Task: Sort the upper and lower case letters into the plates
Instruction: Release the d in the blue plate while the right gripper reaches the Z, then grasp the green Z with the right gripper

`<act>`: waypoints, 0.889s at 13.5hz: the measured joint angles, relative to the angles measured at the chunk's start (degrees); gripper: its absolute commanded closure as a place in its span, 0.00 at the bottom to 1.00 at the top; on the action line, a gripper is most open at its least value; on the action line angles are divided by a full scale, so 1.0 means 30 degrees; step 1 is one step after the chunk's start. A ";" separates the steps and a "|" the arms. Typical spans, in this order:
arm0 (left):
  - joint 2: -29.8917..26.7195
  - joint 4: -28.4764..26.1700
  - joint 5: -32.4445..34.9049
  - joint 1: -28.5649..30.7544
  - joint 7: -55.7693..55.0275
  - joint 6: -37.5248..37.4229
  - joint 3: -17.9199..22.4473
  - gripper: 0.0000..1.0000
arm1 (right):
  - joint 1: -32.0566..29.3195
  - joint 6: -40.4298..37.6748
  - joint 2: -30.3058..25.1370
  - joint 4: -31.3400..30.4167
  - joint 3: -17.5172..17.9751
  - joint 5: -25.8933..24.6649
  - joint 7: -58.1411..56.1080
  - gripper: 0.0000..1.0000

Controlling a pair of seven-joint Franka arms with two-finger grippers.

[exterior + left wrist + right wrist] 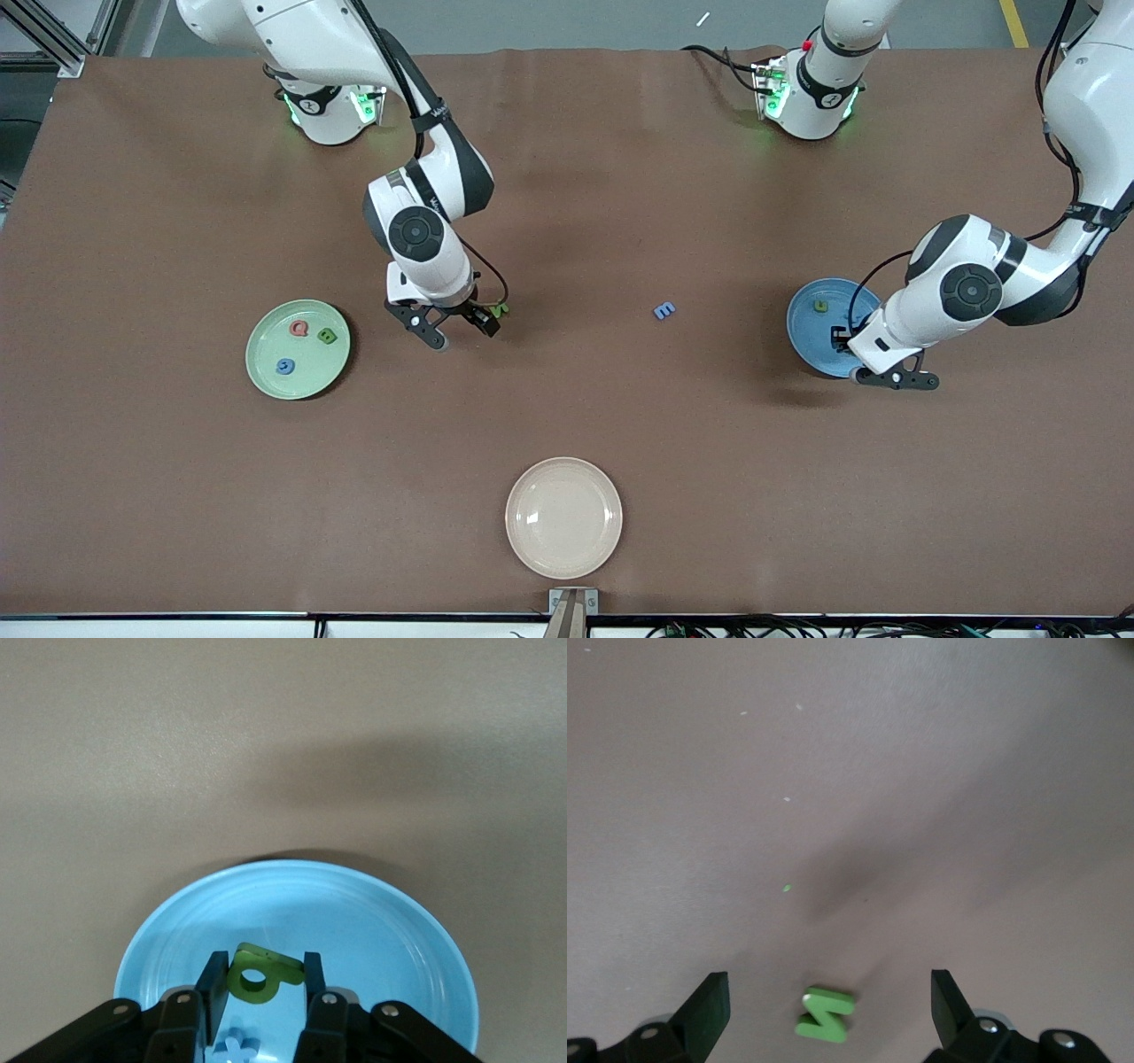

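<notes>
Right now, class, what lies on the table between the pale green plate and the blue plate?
In the front view, between the pale green plate and the blue plate: the green N beneath the right gripper, then the blue letter.

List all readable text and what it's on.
"Q": red letter, green plate.
"B": green letter, same plate.
"G": blue letter, same plate.
"N": green letter on table, under open right gripper.
"q": green letter in left gripper, over blue plate.
"x": blue letter, blue plate.
Unreadable: blue letter on table, green letter in blue plate, arm print.
</notes>
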 measured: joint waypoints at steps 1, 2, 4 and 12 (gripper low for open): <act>0.0039 -0.0002 0.0001 -0.0031 0.0133 0.0227 0.0143 0.76 | 0.0312 0.0524 0.0146 -0.0194 0.0003 0.0000 0.0436 0.01; 0.0064 -0.0003 0.0003 -0.0114 0.0210 0.0385 0.0296 0.76 | 0.0611 0.0843 0.0313 -0.0354 0.0004 0.0000 0.0743 0.04; 0.0086 -0.0005 0.0010 -0.0355 0.0441 0.0525 0.0626 0.76 | 0.0957 0.1082 0.0644 -0.0453 0.0005 0.0000 0.1052 0.11; 0.0098 -0.0016 0.0013 -0.0522 0.1279 0.0549 0.1314 0.76 | 0.1177 0.2072 0.1366 -0.0558 0.0002 0.0167 0.1782 0.34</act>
